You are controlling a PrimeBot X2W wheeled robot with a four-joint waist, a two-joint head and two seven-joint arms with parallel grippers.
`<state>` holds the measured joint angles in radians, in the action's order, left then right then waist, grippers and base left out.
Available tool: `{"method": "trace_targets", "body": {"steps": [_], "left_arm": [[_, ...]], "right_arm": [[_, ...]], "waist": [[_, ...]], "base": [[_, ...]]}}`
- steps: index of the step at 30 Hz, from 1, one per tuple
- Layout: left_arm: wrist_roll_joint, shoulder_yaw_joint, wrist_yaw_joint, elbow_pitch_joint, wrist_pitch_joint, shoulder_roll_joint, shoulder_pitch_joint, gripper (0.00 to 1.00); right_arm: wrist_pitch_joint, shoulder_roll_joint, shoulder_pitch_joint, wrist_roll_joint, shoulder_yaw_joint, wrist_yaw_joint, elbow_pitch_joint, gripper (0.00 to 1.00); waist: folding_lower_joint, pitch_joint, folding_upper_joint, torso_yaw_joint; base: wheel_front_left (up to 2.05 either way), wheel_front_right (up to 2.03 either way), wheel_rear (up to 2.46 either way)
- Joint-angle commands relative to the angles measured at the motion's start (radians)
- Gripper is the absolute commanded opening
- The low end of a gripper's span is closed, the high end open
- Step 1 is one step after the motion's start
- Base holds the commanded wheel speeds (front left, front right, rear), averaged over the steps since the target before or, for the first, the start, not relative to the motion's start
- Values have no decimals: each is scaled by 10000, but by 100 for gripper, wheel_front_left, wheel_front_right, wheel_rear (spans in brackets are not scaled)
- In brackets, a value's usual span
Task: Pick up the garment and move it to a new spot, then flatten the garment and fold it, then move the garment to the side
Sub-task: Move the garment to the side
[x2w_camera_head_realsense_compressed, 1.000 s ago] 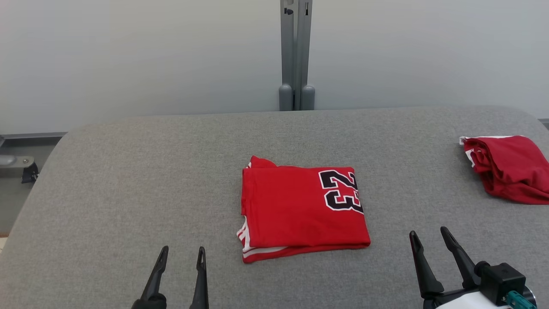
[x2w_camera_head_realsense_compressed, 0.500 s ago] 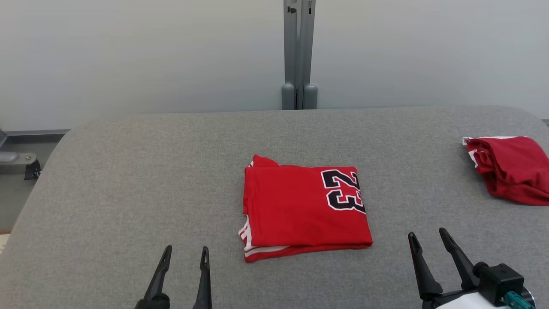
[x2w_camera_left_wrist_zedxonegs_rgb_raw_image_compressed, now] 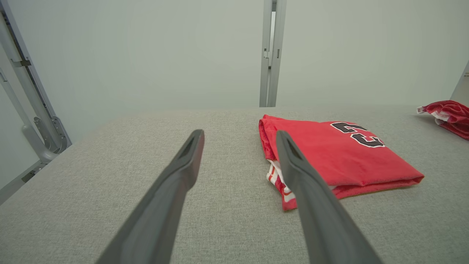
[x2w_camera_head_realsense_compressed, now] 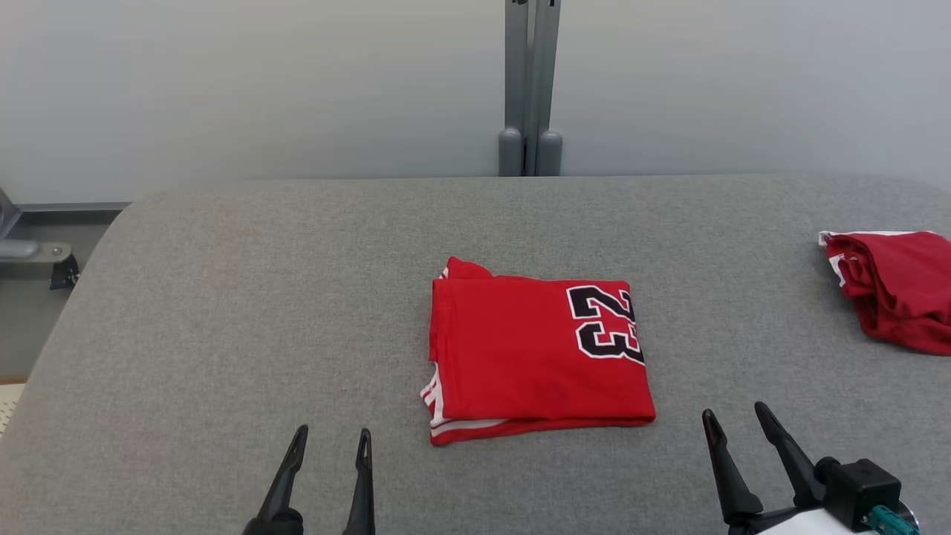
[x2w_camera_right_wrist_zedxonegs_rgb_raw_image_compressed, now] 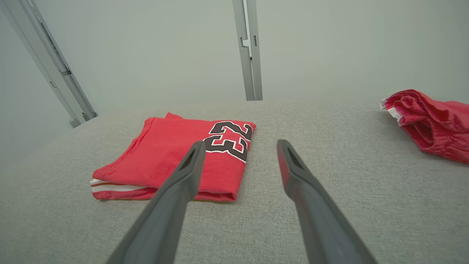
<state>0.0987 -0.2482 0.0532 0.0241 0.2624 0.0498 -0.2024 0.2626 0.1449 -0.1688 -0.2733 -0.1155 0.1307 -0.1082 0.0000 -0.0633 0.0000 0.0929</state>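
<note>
A red garment [x2w_camera_head_realsense_compressed: 520, 357] with a black "23" lies folded into a neat rectangle in the middle of the grey padded table [x2w_camera_head_realsense_compressed: 223, 312]. White stripes show at its near left corner. My left gripper [x2w_camera_head_realsense_compressed: 332, 432] is open, near the front edge, to the left of the garment and apart from it. My right gripper [x2w_camera_head_realsense_compressed: 734, 411] is open too, just off the fold's near right corner, holding nothing. In the left wrist view the garment [x2w_camera_left_wrist_zedxonegs_rgb_raw_image_compressed: 337, 157] lies right of the open left gripper [x2w_camera_left_wrist_zedxonegs_rgb_raw_image_compressed: 240, 134]. In the right wrist view the garment [x2w_camera_right_wrist_zedxonegs_rgb_raw_image_compressed: 165, 157] lies left of the open right gripper [x2w_camera_right_wrist_zedxonegs_rgb_raw_image_compressed: 240, 143].
A second red garment [x2w_camera_head_realsense_compressed: 899, 286] lies crumpled at the table's right edge, also in the right wrist view as a red heap [x2w_camera_right_wrist_zedxonegs_rgb_raw_image_compressed: 432, 123]. A grey metal post [x2w_camera_head_realsense_compressed: 530, 89] stands behind the table's far edge against a pale wall. A metal frame [x2w_camera_left_wrist_zedxonegs_rgb_raw_image_compressed: 33, 110] is off the left side.
The whole head picture has shifted a little, so the camera has moved. The garment and the open left gripper keep their places relative to each other, while the open right gripper has come a little nearer to the garment.
</note>
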Motion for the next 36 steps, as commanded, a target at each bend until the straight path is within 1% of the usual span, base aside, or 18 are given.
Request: {"method": "trace_targets", "body": {"steps": [1, 5, 9, 15, 18, 21, 27, 32, 33, 34, 36], "left_arm": [[-65, -9, -14, 28, 27, 18, 143, 100], [-4, -123, 1, 20, 27, 18, 226, 100], [30, -247, 14, 47, 27, 18, 346, 100], [100, -442, 57, 11, 27, 18, 652, 100], [143, -577, 77, -8, 27, 18, 870, 100], [262, -656, 131, 22, 27, 20, 1057, 100], [423, -897, 212, 61, 27, 18, 1414, 100], [468, -1020, 273, 85, 27, 18, 1614, 100], [473, -1020, 293, 85, 27, 18, 1638, 100], [478, -1018, 301, 87, 27, 18, 1643, 100], [491, -992, 332, 92, 27, 18, 1666, 100]], "right_arm": [[24, 17, 154, -174, -14, 1, -94, 100], [24, 155, 405, -608, -259, -1, -690, 100], [24, 434, 1191, -1167, -754, 1, -1639, 100], [-6, 797, 2858, -2115, -1219, -1, -3123, 100], [-335, 1009, 3788, -2588, -1371, -1, -3905, 100], [-744, 1256, 4607, -2638, -1535, -1, -4723, 100], [-1498, 1185, 5947, -2912, -1722, 1, -6261, 100], [-2034, 1083, 6436, -3081, -2080, -1, -7174, 100], [-2074, 1038, 6469, -3146, -2163, -1, -7308, 32], [-2056, 999, 6469, -3208, -2210, -1, -7398, 0], [-1920, 1020, 6486, -3268, -2307, -1, -7531, 0]], "waist": [[0, 105, 0, 102], [0, 305, 0, 273], [0, 583, 0, 466], [0, 1120, 0, 764], [0, 1458, 0, 931], [0, 1728, 0, 1092], [0, 2182, 0, 1403], [0, 2360, 0, 1602], [0, 2373, 0, 1622], [0, 2378, 0, 1634], [0, 2376, 0, 1626]], "base": [[0, 0, 0], [0, 0, 0], [0, 0, 0], [0, 0, 0], [0, 0, 0], [0, 0, 0], [0, 0, 0], [0, 0, 0], [0, 0, 0], [0, 0, 0], [0, 0, 0]]}}
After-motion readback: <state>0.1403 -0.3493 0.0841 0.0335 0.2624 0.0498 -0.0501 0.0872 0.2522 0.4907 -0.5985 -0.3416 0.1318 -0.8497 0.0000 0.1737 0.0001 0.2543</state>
